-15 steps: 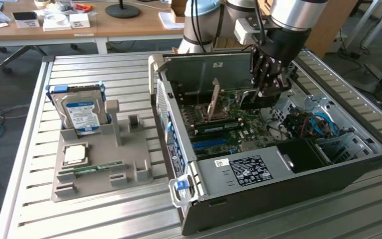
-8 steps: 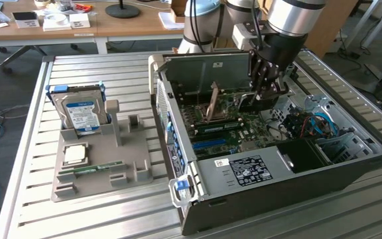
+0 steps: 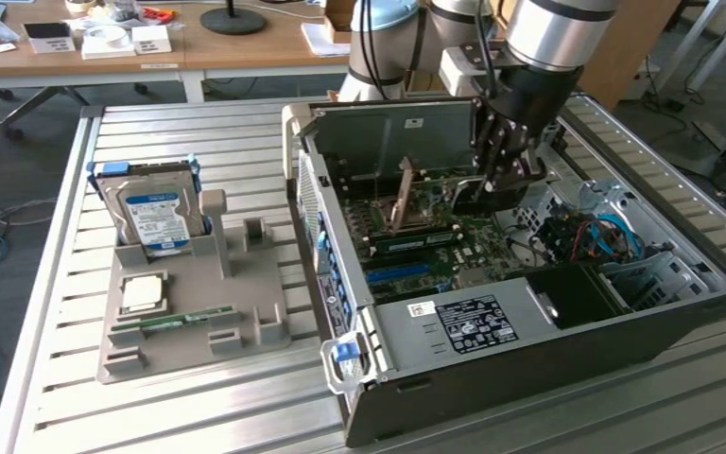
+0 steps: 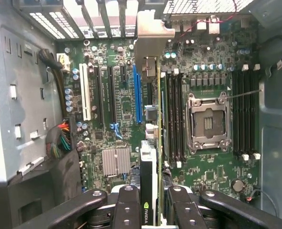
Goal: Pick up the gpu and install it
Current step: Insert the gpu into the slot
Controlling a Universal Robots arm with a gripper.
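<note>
Slatted metal table (image 3: 212,416) carries an open computer case (image 3: 527,369) lying on its side, with a wooden desk (image 3: 250,47) behind it in the background. Beside the case, toward the exterior view's left, sits a grey holder (image 3: 250,312). A blue-labelled hard drive (image 3: 155,218) stands upright in it, a square processor chip (image 3: 144,291) lies flat on it, and a small green memory stick (image 3: 181,320) lies just beside the chip. The arm reaches down into the case, with the gripper (image 3: 505,184) low over the motherboard (image 4: 212,176). In the wrist view the black fingers (image 4: 126,205) are clamped on either side of the gpu (image 4: 150,181), which is held on edge with its green board edge and a maker's logo facing the camera. The card's metal end bracket (image 4: 150,28) points toward the slotted rear wall of the case. The card lines up along the board just beside the blue expansion slot (image 4: 138,95), between that slot and the memory slots (image 4: 174,114). Whether its connector edge is seated in a slot cannot be determined. The empty processor socket (image 4: 207,123) and a small finned heat sink (image 4: 116,161) are exposed on the board.
</note>
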